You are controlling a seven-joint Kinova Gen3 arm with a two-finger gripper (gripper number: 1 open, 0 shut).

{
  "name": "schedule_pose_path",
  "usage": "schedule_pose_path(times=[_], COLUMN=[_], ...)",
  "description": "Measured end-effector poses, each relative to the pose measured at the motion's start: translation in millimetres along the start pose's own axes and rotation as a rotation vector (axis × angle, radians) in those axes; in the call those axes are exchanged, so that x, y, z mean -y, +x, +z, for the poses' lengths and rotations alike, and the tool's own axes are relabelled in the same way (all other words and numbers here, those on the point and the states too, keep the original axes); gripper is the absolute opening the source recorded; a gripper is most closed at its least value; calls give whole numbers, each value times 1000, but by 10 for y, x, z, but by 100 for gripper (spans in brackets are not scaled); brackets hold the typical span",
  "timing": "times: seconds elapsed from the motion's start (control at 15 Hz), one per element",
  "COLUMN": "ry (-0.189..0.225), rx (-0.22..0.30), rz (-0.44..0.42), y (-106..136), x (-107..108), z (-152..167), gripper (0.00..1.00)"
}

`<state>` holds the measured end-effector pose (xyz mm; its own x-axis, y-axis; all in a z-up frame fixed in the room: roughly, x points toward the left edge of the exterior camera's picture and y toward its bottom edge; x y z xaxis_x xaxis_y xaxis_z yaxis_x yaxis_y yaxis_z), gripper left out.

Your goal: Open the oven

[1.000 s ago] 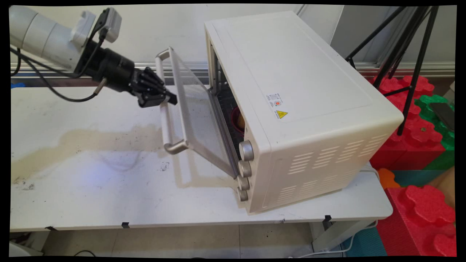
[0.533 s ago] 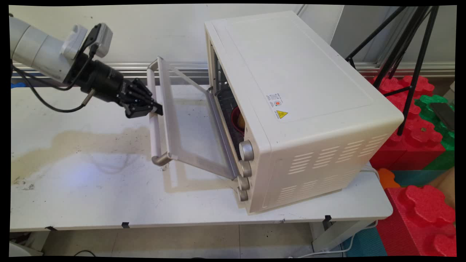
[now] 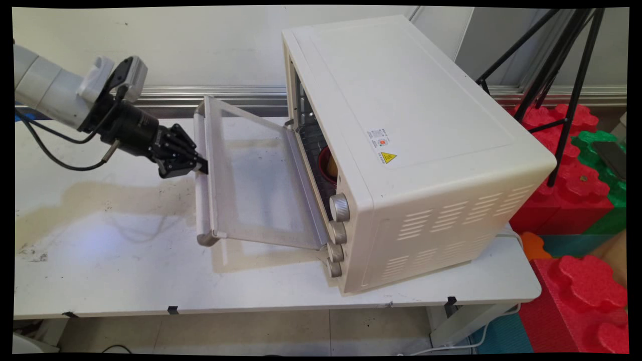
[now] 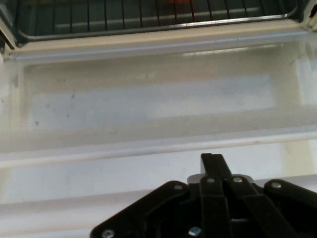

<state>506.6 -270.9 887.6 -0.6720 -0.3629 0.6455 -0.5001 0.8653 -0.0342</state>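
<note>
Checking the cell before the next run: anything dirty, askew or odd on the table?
Yes: a scatter of dark specks runs across the white table, left of the oven, reaching under its lowered door. Otherwise nothing stands out.

Oven (image 3: 401, 140) on the table's (image 3: 125, 271) right — its door (image 3: 256, 175) down leftward, hand (image 3: 198, 165) at the handle (image 3: 200, 170)

The oven (image 3: 401, 125) carries a yellow warning-triangle sticker (image 3: 387, 158); its small print is unreadable.

Glass-paned oven door (image 3: 256, 175), brushed metal handle (image 3: 199, 175), specked table (image 3: 100, 240)
</note>
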Motion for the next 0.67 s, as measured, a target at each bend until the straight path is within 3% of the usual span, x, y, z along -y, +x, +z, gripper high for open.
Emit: schedule_pose_path(times=[0.67], ry=[-15], rx=[59], rz=[-10], y=[-358], x=[5], z=[46], gripper=[0])
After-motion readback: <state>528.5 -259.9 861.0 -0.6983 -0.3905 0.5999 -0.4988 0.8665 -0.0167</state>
